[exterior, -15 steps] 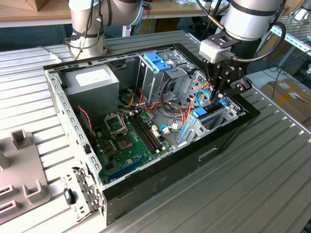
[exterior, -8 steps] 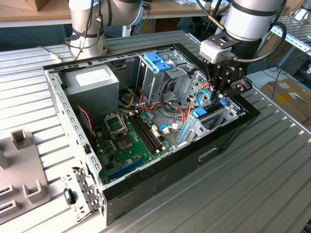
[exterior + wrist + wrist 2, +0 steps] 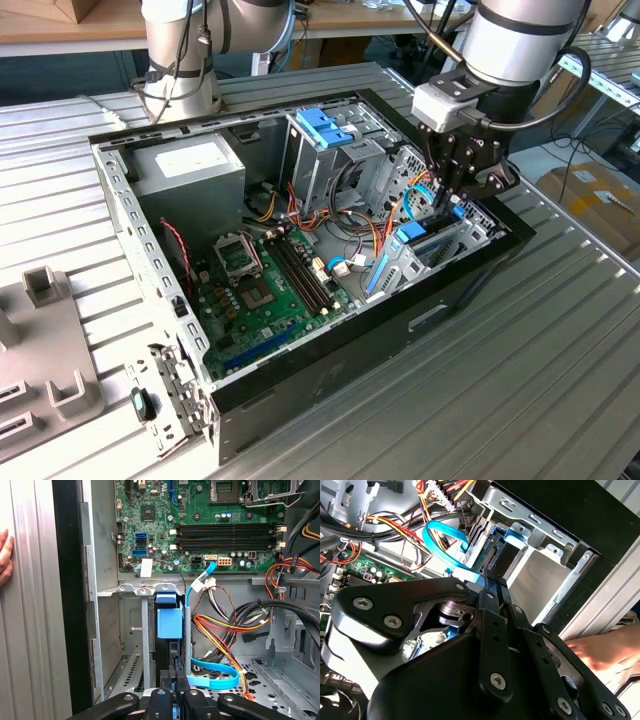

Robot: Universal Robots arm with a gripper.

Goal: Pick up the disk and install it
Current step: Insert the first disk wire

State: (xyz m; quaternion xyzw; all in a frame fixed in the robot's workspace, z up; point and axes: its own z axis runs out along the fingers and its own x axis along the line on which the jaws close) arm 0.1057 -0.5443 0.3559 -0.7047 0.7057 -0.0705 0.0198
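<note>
The disk (image 3: 413,236), in its light-blue carrier, stands on edge in a slot of the metal drive bay at the exterior view's right end of the open computer case (image 3: 330,350). In the first wrist view the disk (image 3: 168,622) sits between the bay's metal walls, just short of the motherboard. My gripper (image 3: 447,200) is directly over its outer end. In both wrist views the gripper (image 3: 174,677) (image 3: 492,585) has its black fingers drawn close together, with a thin strip of the blue carrier between them.
Orange, red and blue cables (image 3: 220,675) lie beside the bay. A drive cage with a darker blue bracket (image 3: 325,128) stands behind, and the motherboard (image 3: 265,290) covers part of the case floor. A person's hand (image 3: 5,555) rests outside the case wall. A second arm's base (image 3: 180,60) stands behind.
</note>
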